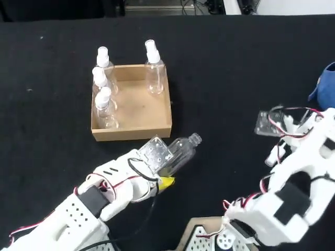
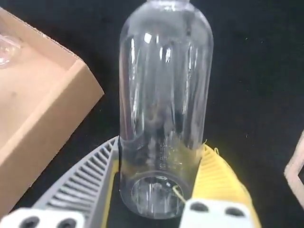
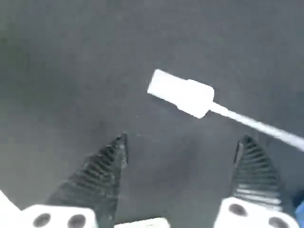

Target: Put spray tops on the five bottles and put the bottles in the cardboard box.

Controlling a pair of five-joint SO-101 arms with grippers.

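My left gripper (image 1: 163, 168) is shut on the base of a clear bottle (image 1: 182, 150) that has no top and lies tilted just in front of the cardboard box (image 1: 137, 130). Up close the bottle (image 2: 164, 99) sits between the grey and yellow fingers (image 2: 216, 178), its open neck pointing away. Several capped bottles (image 1: 155, 70) stand inside the box. My right gripper (image 3: 183, 141) is open above the black table, and a white spray top (image 3: 183, 96) with its thin tube lies just beyond the fingertips, untouched. In the high view the right gripper (image 1: 275, 125) is at the right side.
The box corner (image 2: 57, 102) is close beside the held bottle. A blue object (image 1: 324, 83) sits at the table's right edge. A light-coloured base plate (image 1: 209, 235) lies at the front between the arms.
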